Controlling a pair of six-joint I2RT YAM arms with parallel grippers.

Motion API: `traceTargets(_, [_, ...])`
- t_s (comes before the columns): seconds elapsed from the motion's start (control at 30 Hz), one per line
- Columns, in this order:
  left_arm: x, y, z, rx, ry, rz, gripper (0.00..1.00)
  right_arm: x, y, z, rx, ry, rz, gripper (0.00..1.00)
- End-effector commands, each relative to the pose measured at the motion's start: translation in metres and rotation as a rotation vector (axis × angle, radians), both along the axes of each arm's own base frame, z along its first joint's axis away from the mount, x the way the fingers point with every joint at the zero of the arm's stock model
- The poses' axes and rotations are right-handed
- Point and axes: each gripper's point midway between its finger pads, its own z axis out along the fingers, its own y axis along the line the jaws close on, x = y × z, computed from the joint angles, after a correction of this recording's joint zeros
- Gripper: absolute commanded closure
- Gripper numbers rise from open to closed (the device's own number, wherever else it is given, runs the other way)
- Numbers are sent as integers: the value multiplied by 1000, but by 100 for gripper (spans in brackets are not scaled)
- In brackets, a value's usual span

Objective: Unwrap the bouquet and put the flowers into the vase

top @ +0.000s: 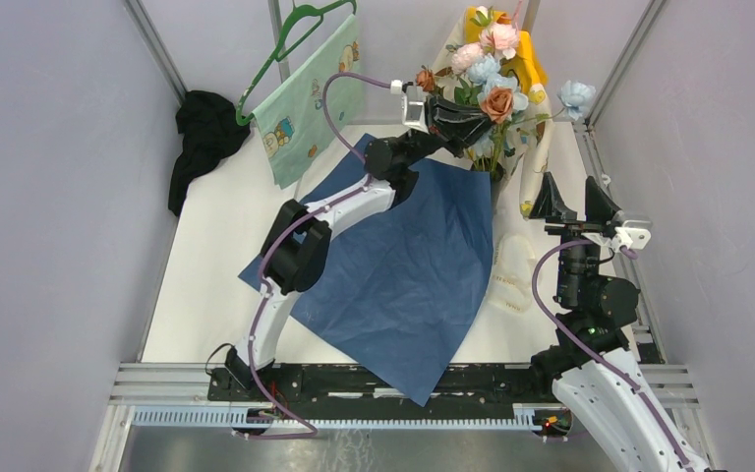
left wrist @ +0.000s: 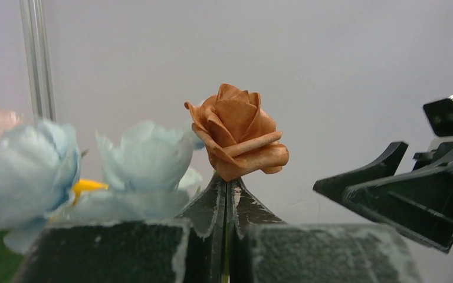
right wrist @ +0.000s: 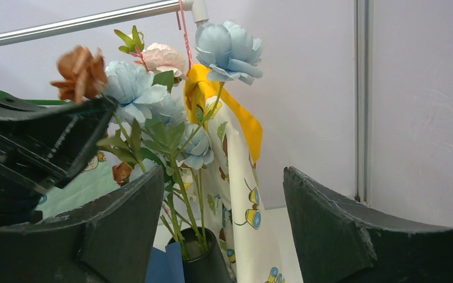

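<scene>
While left gripper (left wrist: 226, 184) pinches rust rose (left wrist: 239, 132), right gripper (top: 569, 192) wide, empty

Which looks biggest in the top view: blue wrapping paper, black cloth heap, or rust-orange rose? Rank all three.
Largest first:
blue wrapping paper
black cloth heap
rust-orange rose, smallest despite sitting higher, nearer the camera

The vase (right wrist: 203, 259) stands low in the middle, with green stems rising from its mouth into the flowers (right wrist: 153, 112) above. On either side of it, the right gripper (right wrist: 223, 194) holds its dark fingers wide apart. Up and left of the vase, the left gripper (right wrist: 65, 138) has a rust-orange bloom (right wrist: 82, 72) at its tip. A yellow and white garment (right wrist: 236, 177) hangs behind the vase, and blue paper (right wrist: 165, 265) lies just left of its base.
</scene>
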Motion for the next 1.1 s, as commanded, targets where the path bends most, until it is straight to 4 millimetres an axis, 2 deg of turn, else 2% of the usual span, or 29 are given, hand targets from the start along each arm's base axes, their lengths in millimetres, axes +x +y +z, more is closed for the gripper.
traceTargets(0.0, [13,-11,-23,13,32,13,97,-3,-1,8,10,-29,2,20])
traceTargets(0.23, [27,-19,-52,42,79,39,97,-3,0,7,7,-28,7,20])
traceTargets(0.57, [34,-21,-67,99,97,89,96,0,2,5,5,-21,17,20])
traceTargets(0.77, [45,-18,-93,139,168,150,93,0,3,5,5,-19,18,20])
traceTargets(1.07, [50,-21,-110,174,221,155,89,4,6,3,-2,-9,27,19])
